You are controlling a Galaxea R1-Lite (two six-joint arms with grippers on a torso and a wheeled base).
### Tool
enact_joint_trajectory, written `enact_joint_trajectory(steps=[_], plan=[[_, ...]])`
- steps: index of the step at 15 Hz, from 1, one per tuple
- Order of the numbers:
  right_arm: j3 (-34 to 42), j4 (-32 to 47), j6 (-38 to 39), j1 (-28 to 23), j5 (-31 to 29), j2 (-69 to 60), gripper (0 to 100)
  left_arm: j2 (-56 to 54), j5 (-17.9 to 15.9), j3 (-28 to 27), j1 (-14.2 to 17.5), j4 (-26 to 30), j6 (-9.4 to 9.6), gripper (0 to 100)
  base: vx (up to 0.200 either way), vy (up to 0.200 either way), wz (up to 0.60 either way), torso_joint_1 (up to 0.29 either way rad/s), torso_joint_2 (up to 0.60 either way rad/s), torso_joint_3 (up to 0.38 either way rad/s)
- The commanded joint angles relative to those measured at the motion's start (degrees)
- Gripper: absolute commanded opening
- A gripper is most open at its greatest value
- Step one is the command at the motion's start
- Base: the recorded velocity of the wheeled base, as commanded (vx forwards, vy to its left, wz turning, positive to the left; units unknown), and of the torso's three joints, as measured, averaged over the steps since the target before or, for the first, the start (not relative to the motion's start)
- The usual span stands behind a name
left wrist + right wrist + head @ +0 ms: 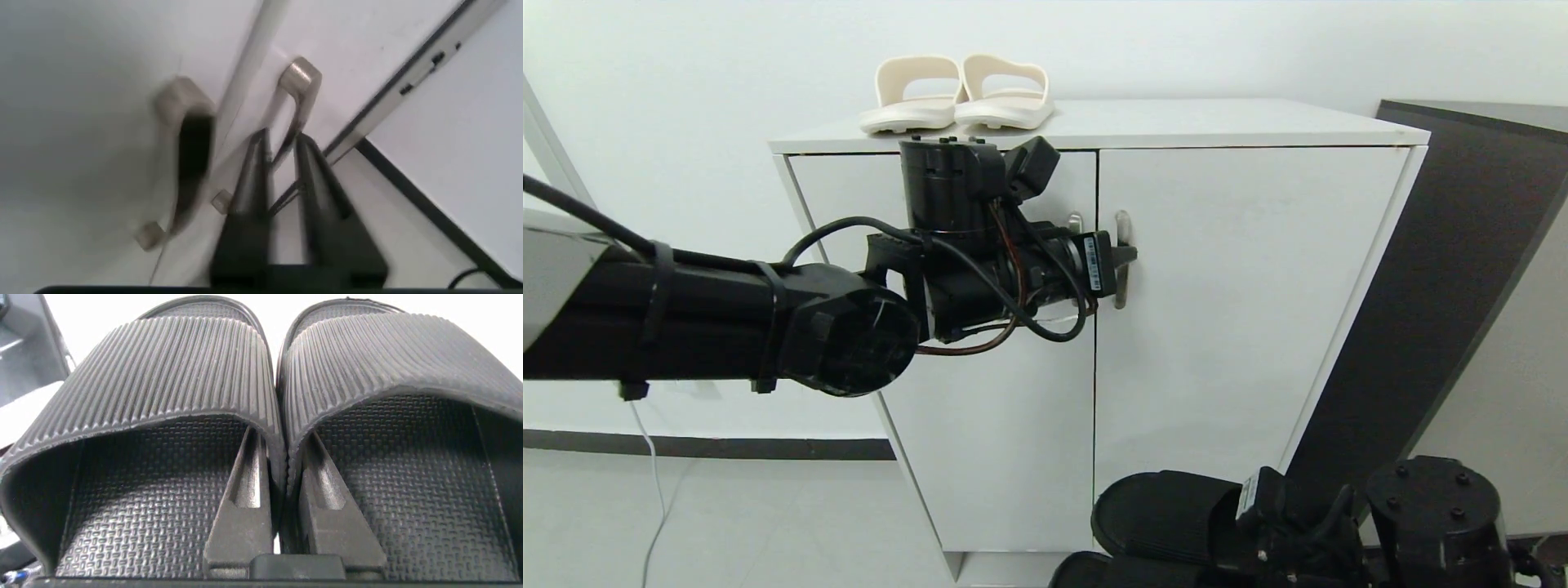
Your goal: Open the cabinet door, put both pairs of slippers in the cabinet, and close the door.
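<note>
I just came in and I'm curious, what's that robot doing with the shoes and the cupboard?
The robot is already well under way. Its left gripper is closed on the handle of the cabinet, on the right door, and the cabinet is shut. Its right gripper holds the black slippers low in front of the cabinet, pinching their inner sides together. The cream slippers sit on top of the cabinet.

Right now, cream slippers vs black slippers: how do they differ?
The cream slippers sit free on the cabinet top; the black slippers are low in front, pinched by the right gripper. Cream straps are smooth, black straps ribbed. Both pairs lie side by side, outside the cabinet.
</note>
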Motion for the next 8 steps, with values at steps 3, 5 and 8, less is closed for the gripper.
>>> enact_joint_trajectory(steps=[3, 5, 8], plan=[[0.94, 0.00, 0.01, 0.67, 0.74, -0.87, 0, -2.18, -0.30, 2.13, -0.19, -0.13, -0.23, 0, 0.000, 0.000, 0.00, 0.000, 0.00, 0.000], [1.91, 0.08, 0.01, 0.76, 3.38, -2.18, 0, -3.85, -0.47, 4.33, -0.72, -0.13, -0.23, 0, 0.000, 0.000, 0.00, 0.000, 0.00, 0.000], [3.58, 0.08, -0.78, 0.76, 6.98, -3.77, 0, -7.10, -0.74, 8.02, -1.51, -0.31, -0.50, 0, 0.000, 0.000, 0.00, 0.000, 0.00, 0.000]])
